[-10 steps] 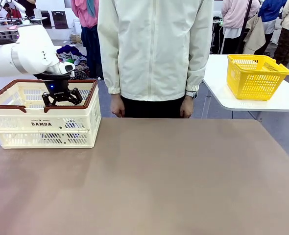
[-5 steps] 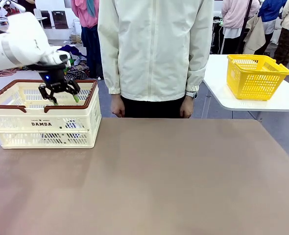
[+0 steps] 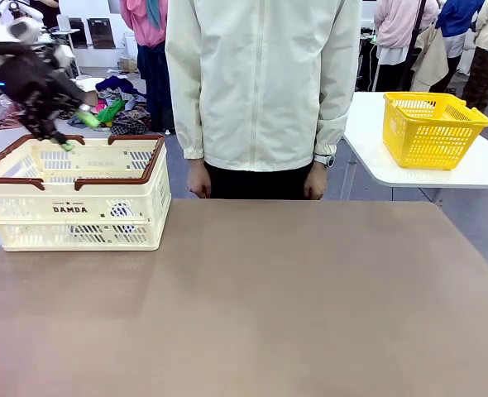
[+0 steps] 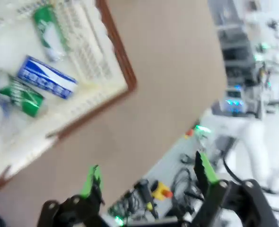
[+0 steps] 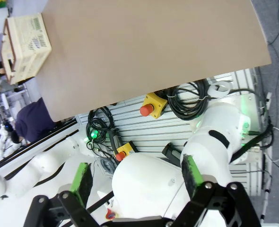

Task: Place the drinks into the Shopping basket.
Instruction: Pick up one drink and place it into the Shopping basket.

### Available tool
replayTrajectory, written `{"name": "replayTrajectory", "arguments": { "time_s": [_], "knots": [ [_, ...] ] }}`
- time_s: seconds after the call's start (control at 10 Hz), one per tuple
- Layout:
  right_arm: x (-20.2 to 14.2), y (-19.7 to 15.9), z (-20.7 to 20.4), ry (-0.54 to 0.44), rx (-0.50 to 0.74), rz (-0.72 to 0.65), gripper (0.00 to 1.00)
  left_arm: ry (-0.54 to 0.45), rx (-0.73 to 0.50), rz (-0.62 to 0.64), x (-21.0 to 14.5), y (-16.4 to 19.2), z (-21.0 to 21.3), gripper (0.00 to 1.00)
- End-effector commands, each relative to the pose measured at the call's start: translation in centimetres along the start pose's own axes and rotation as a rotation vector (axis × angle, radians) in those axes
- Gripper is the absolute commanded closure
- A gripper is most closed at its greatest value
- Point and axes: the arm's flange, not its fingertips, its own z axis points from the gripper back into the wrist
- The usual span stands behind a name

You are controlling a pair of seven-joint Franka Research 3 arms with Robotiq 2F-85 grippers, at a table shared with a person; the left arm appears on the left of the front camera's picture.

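The drinks are seen lying inside the Shopping basket (image 4: pixel 120 71) in the left wrist view: a blue can (image 4: pixel 47 83) rests on the basket floor, a green can (image 4: pixel 20 95) lies just beside it, and another green shape (image 4: pixel 48 28) is seen farther along the floor, too blurred to be named with certainty. In the front view the basket (image 3: pixel 70 211) stands at the table's left far corner, and a blue patch can be made out through its slotted side.

A second ago the left gripper (image 3: pixel 72 131) was lowered into the basket; half a second ago it was lifted to the rim; now it is raised above the basket's far left edge and tilted away. Its jaws are spread wide and nothing is held between the green pads (image 4: pixel 93 176). From this it is judged that a can has just been let go into the basket and that the arm is being withdrawn.

The right gripper (image 5: pixel 135 178) is held back over the robot's own base, its jaws likewise spread and nothing between them. The brown table (image 3: pixel 252 306) is bare of cans, and a person (image 3: pixel 260 91) stands at the far side with both hands down. A yellow basket (image 3: pixel 430 128) sits on a separate white table well apart. With no drink left on the tabletop, the task is judged to be finished or nearly so.
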Motion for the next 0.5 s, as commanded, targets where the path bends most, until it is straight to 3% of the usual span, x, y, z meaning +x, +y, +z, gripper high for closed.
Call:
{"name": "replayTrajectory", "arguments": {
  "time_s": [0.0,0.2,0.4],
  "knots": [
    [-0.9,-0.4,0.3,-0.001,0.014,0.023,0.00,0.048,-0.244,0.028,-4.2,5.5,2.2,0.00],
    [-0.9,-0.4,0.3,-0.001,0.014,0.023,0.00,-0.043,-0.519,0.032,-8.9,11.9,3.5,0.00],
    [-0.9,-0.4,0.3,-0.001,0.014,0.023,0.00,-0.165,-0.696,-0.019,-11.2,15.6,4.2,0.00]
  ]
}}
